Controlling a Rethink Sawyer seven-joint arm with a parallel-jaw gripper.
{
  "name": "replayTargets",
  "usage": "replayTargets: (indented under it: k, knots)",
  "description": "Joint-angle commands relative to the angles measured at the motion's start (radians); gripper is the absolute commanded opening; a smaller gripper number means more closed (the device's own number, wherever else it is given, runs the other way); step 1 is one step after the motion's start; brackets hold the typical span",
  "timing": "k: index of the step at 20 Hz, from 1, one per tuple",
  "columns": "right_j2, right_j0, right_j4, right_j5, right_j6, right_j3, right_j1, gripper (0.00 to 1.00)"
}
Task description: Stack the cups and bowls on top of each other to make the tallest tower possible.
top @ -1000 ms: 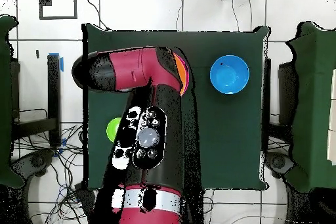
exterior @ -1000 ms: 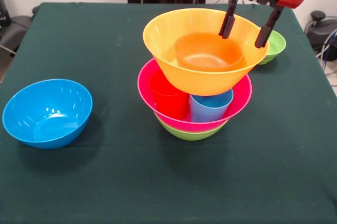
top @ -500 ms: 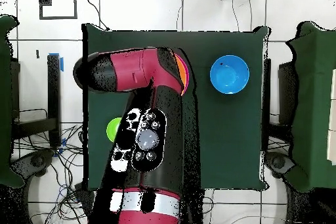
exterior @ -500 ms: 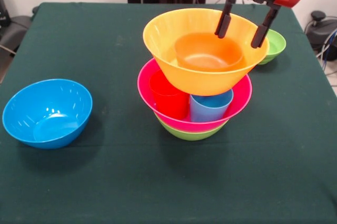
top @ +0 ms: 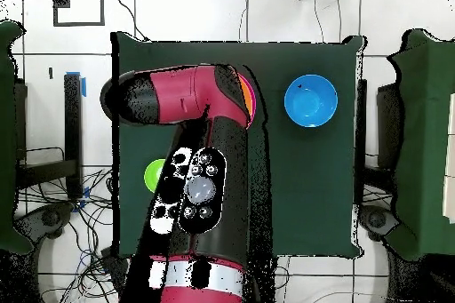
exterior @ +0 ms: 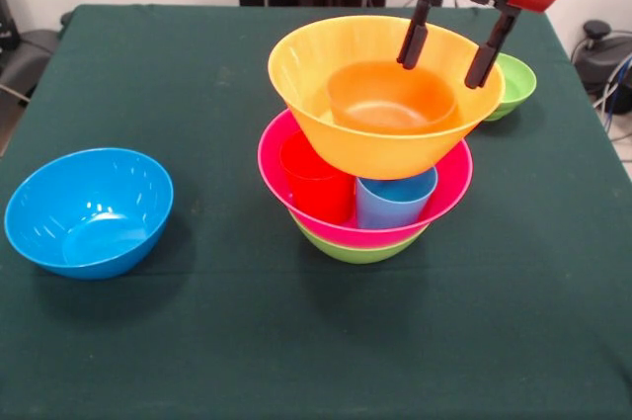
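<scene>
The tower point(exterior: 373, 158) stands mid-table: a green bowl point(exterior: 357, 250) at the bottom, a pink bowl point(exterior: 446, 193) in it holding a red cup point(exterior: 316, 181) and a light blue cup point(exterior: 393, 201), and a large yellow-orange bowl point(exterior: 380, 148) resting on the cups with a small orange bowl point(exterior: 390, 96) inside. My gripper point(exterior: 445, 57) hangs open and empty above the yellow-orange bowl's far right rim. A medium blue bowl point(exterior: 89, 210) point(top: 310, 101) sits alone at the left. A small green bowl point(exterior: 512, 84) point(top: 154, 175) sits behind the tower. In the overhead view my arm point(top: 191, 104) hides most of the tower.
The dark green table point(exterior: 197, 74) ends close to the right of the small green bowl and just left of the blue bowl. Cables and equipment point(exterior: 602, 49) lie beyond the right edge.
My gripper has risen slightly and drifted left over the yellow-orange bowl's rim, still open. The bowls and cups have not moved.
</scene>
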Motion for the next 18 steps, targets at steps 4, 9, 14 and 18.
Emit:
replayTargets:
  k: [4,9,14,18]
  knots:
    - [0.093,-0.021,0.024,0.148,-0.011,0.002,-0.002,1.0]
    - [0.125,-0.049,0.055,0.238,-0.064,-0.04,-0.026,1.0]
    - [0.152,-0.083,0.054,0.265,-0.12,-0.07,-0.037,1.0]
    - [0.168,-0.109,0.044,0.317,-0.165,-0.127,-0.029,1.0]
